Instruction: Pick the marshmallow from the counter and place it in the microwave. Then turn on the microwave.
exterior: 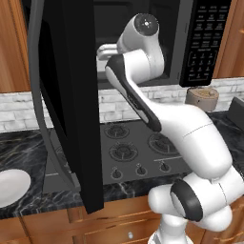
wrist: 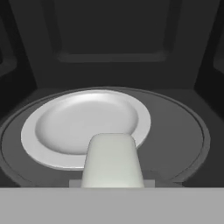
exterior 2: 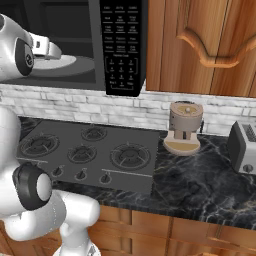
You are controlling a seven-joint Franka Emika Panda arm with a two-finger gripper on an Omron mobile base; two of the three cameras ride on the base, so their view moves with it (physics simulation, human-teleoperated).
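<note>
The black microwave [exterior: 205, 43] hangs above the stove with its door [exterior: 66, 95] swung wide open to the left. My arm reaches into its cavity, and my gripper [exterior 2: 54, 50] is inside, just over the dark grey round turntable [wrist: 87, 122]. The off-white marshmallow [wrist: 111, 159] sits close in front of the hand camera, low over the turntable's near rim, and the gripper appears shut on it. Its block hides the fingertips. The black marble counter [exterior 2: 200, 185] runs on both sides of the stovetop.
A dark grey stovetop [exterior 2: 85, 150] with burners and knobs lies below the microwave. A round white plate [exterior: 12, 186] rests on the left counter. A tan jar-like appliance [exterior 2: 184, 127] and a toaster [exterior 2: 244, 140] stand on the right counter. The open door juts out over the stove's left side.
</note>
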